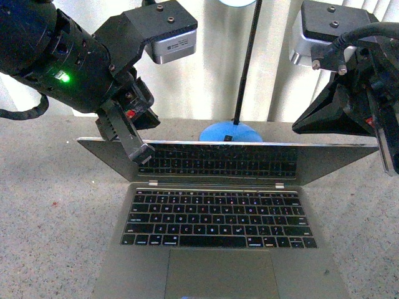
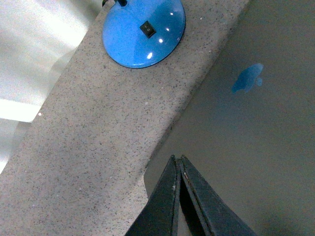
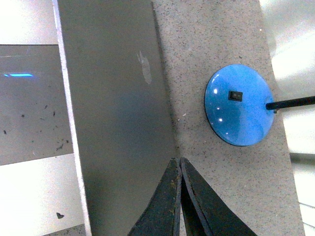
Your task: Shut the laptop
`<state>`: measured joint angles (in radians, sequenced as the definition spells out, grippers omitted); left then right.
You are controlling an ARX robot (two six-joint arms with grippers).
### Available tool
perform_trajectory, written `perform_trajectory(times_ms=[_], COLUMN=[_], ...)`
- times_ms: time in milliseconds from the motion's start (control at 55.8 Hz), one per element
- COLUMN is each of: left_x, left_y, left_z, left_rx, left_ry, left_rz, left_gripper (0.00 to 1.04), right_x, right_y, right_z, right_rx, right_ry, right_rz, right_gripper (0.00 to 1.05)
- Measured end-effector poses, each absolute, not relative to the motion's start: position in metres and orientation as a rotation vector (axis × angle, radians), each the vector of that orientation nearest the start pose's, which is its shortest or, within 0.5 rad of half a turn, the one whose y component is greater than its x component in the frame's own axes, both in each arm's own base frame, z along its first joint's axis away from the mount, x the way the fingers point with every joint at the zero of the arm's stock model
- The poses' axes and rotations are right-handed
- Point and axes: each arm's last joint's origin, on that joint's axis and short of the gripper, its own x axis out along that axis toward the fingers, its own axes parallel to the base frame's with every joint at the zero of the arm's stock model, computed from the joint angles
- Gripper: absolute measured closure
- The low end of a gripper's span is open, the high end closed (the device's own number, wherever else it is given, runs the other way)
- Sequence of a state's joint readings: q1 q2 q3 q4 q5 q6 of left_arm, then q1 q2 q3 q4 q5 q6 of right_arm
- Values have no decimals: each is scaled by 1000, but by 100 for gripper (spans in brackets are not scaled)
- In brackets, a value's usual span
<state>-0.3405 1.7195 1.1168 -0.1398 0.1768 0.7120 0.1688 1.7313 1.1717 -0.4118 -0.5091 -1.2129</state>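
Observation:
The silver-grey laptop [image 1: 218,265] lies open in front of me, black keys and trackpad facing up. Its lid [image 1: 224,161] leans forward over the keyboard, and the dark screen mirrors the keys. My left gripper [image 1: 142,154] is shut, its tip at the lid's top edge near the left corner. The left wrist view shows those closed fingertips [image 2: 177,159] over the lid's grey back [image 2: 246,142], by its edge. My right gripper [image 1: 388,163] is shut beside the lid's right end. In the right wrist view its tip [image 3: 178,160] sits at the edge of the lid's back [image 3: 118,123], which bears the apple logo [image 3: 145,68].
A desk lamp with a round blue base [image 1: 231,132] and a thin black stem [image 1: 246,62] stands just behind the lid on the speckled grey table [image 1: 43,205]. White curtains hang behind it. The base also appears in the wrist views [image 2: 142,32] [image 3: 239,104].

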Motion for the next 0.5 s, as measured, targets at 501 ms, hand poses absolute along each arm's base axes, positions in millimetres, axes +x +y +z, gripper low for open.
perform_trajectory(times_ms=[501], left_x=[338], left_y=[-122], left_z=[205], left_rx=[656], left_ry=[546], left_rz=[-762], left_gripper=[101], right_x=[341], right_y=[77], right_z=[199], right_rx=[-889], right_ry=[489], right_rz=[1126], right_gripper=[102])
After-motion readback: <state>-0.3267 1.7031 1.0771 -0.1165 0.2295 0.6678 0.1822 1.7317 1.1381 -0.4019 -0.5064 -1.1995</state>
